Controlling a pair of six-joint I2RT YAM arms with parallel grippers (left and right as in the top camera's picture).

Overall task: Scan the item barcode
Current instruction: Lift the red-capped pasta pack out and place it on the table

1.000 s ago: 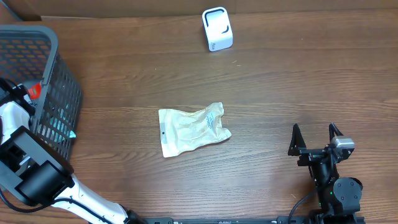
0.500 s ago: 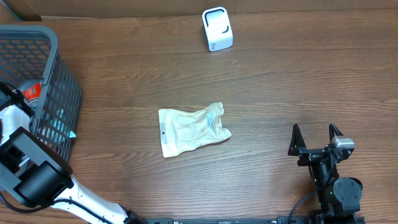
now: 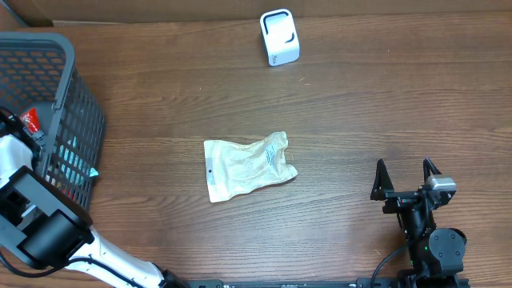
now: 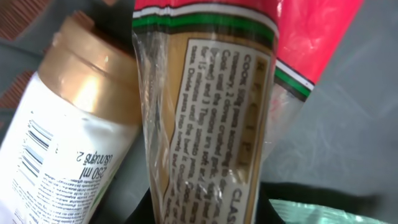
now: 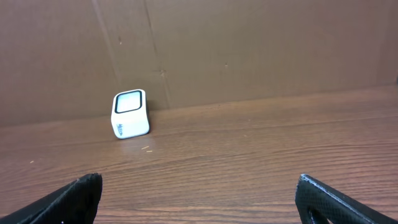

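Observation:
Inside the grey basket (image 3: 70, 60) at the far left, my left gripper (image 4: 205, 214) is shut on a clear plastic packet (image 4: 208, 118) with a red and green top and a printed recipe label. Its black fingers (image 4: 140, 208) press the packet's lower end from both sides. From overhead only the packet's red end (image 3: 29, 120) shows through the basket. No barcode shows on the packet. The white scanner (image 3: 279, 37) stands at the table's far edge, its window also in the right wrist view (image 5: 130, 113). My right gripper (image 3: 408, 180) rests open near the front right, holding nothing (image 5: 199, 199).
A white bottle with a gold cap (image 4: 59, 149), barcode on its side, lies beside the packet in the basket. A crumpled pale pouch (image 3: 248, 166) lies mid-table. A cardboard wall (image 5: 249, 43) backs the table behind the scanner.
My left gripper has closed on the packet inside the basket, and the packet's red end has shifted left. The right arm, pouch and scanner have not moved.

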